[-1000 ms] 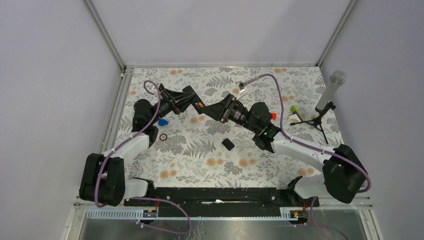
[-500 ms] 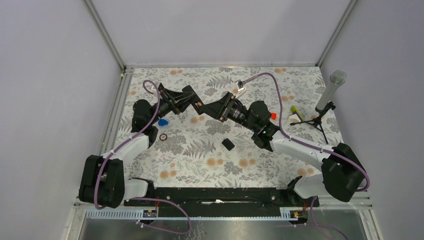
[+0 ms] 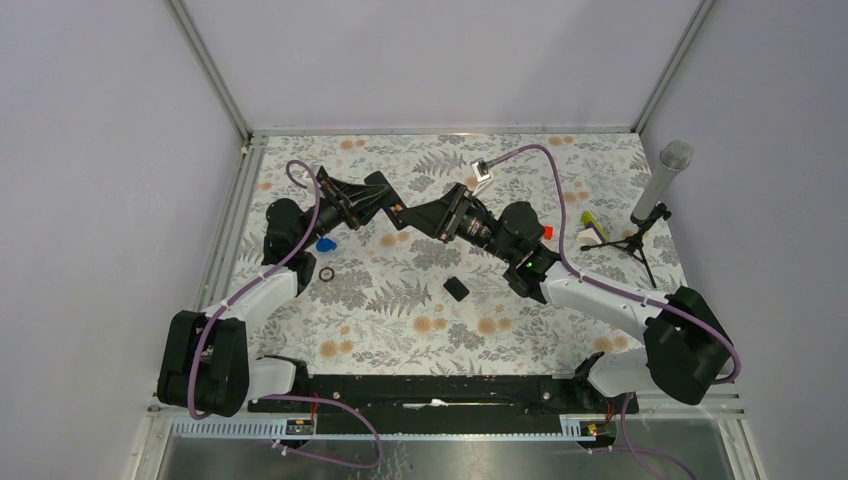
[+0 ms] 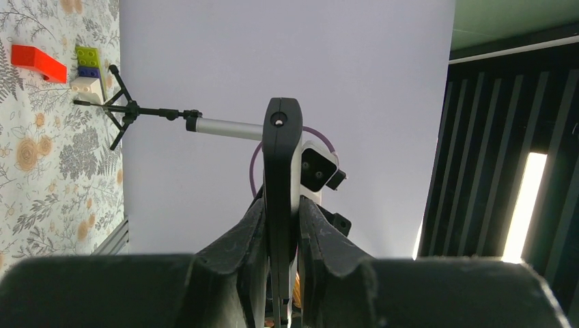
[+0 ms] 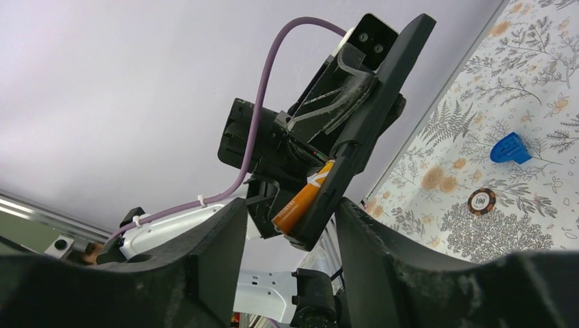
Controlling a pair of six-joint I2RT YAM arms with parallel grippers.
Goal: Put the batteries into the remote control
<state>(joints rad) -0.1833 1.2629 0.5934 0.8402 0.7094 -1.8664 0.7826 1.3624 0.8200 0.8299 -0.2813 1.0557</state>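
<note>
- The remote control (image 4: 281, 157) is held up off the table (image 3: 400, 330) at mid-table, clamped on edge between the fingers of the left gripper (image 4: 281, 205).
- One orange battery (image 5: 300, 198) lies in the remote's open back compartment. No other battery can be made out.
- The right gripper (image 5: 287, 205) faces the remote's edge. Its jaws are spread on either side of the remote's lower end, with a gap showing on one side.
- One small black cover (image 3: 456, 289) lies flat on the table, near the right arm and apart from the remote.
- Further out are one blue piece (image 3: 325, 244), one dark poker chip, one red block (image 3: 546, 232), a small stack of bricks (image 3: 592, 222) and one microphone (image 3: 660, 185) on a tripod.
- Both arms reach inward, and their grippers meet head-on above the table.
</note>
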